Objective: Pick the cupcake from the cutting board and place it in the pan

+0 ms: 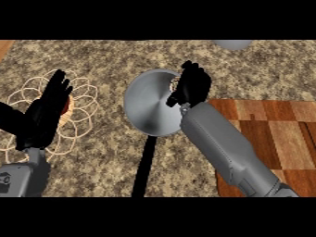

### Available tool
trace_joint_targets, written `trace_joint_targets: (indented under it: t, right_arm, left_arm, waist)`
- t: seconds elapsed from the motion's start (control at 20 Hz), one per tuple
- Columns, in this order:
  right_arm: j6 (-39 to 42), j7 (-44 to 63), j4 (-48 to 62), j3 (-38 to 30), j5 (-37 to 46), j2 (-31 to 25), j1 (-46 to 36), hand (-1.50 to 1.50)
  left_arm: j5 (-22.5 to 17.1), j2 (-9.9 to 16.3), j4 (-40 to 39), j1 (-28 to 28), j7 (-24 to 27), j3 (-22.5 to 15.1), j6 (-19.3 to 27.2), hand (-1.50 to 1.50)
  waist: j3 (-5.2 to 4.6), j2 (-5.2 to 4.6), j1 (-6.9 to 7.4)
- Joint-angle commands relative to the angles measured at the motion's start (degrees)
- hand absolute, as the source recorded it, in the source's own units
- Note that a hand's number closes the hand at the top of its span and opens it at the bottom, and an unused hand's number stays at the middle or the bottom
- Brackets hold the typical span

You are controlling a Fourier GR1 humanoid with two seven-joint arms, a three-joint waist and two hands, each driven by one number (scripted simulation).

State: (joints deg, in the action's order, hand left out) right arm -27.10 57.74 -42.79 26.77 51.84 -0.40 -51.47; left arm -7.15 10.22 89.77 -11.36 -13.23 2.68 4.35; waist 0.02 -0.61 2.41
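Nearest, at the counter's [105, 152] front edge, two grey forearms come in. The left hand [41, 115] rests open toward the left edge, fingers straight and up, over a wire flower-shaped trivet [85, 104] with something red at its middle. The board [276, 139] lies at the front right, partly under the right forearm. The pan [150, 104] sits mid-counter, its black handle pointing to the front edge. The right hand [194, 85] hangs over the pan's right rim, fingers curled; the cupcake just shows at the fingertips, but I cannot tell whether the hand holds it. A grey object [232, 44] touches the far edge.
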Motion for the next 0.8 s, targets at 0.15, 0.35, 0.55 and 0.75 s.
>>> trace_joint_targets:
  t: [0.15,0.35,0.55,0.75]
  right_arm:
    - [-14.23,-2.48,-1.19,0.27,-3.69,0.38,2.3,-1.5]
    - [-22.17,-7.75,-7.71,-3.92,-4.26,-0.88,6.41,-1.5]
    - [-29.32,-7.35,-17.99,-2.96,-6.09,0.38,13.94,-1.5]
    - [-27.1,-11.99,-34.68,-1.89,-9.08,-0.65,23.83,-1.5]
  left_arm:
    - [-0.23,0.42,2.47,1.89,-0.55,0.64,-0.24,0.0]
    - [-0.24,0.25,0.8,1.45,-0.89,1.73,0.75,0.0]
    - [-0.07,1.49,2.84,0.98,-2.51,2.51,1.14,0.0]
    - [-0.32,0.38,0.72,2.79,-0.2,2.61,0.76,0.0]
  waist:
    - [0.0,0.4,-0.95]
    - [0.03,0.62,-2.66]
    - [0.08,1.07,-3.37]
    - [0.02,1.37,-5.04]
